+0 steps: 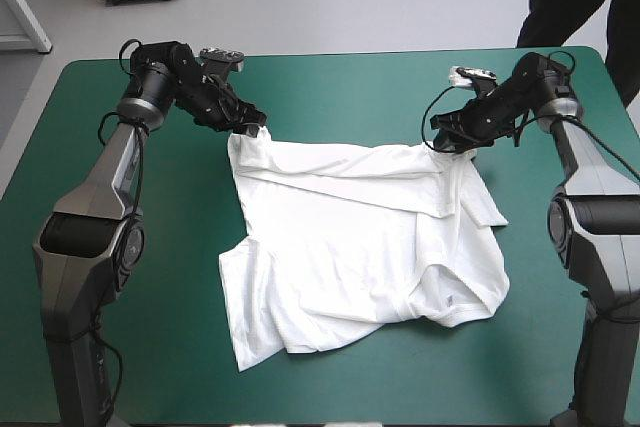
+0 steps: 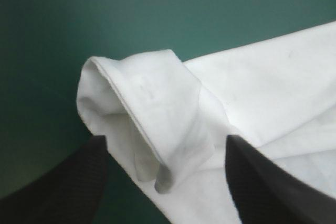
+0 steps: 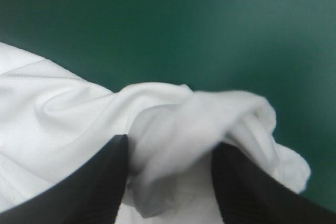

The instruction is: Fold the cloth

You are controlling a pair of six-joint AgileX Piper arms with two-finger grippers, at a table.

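Note:
The white T-shirt lies on the table, mostly spread, with its far strip folded over and its near edge rumpled. My left gripper is raised at the shirt's far left corner. In the left wrist view this gripper is open, and a curled hem corner of the T-shirt lies between its black fingers. My right gripper is at the far right corner. In its own view it is open too, its fingers on either side of a bunched fold of the T-shirt.
The teal-green cover shows all around the shirt, widest at the left. The table's far edge runs a short way behind both grippers.

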